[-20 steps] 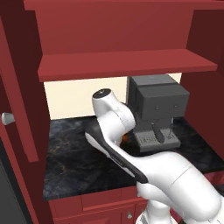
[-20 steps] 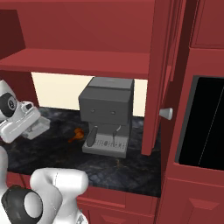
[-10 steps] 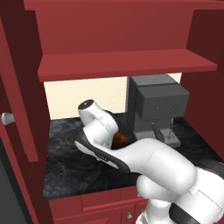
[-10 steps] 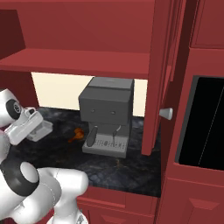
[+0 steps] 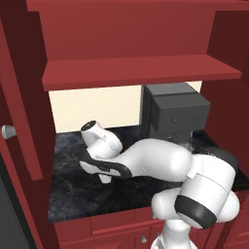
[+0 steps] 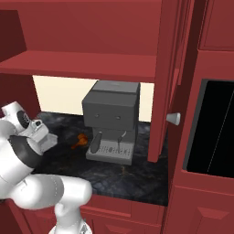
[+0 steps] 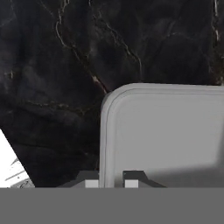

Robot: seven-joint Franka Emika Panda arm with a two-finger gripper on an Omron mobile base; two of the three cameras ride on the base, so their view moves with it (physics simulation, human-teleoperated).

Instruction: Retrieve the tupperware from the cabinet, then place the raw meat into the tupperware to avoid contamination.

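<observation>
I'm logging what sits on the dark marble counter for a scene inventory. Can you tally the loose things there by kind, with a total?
Tupperware: 1
Raw meat: 1
Coffee machine: 1
Total: 3

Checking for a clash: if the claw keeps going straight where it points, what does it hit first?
Probably the tub: the claw straddles its near rim, with the dark counter beyond. How far the tub's floor lies is unclear.
</observation>
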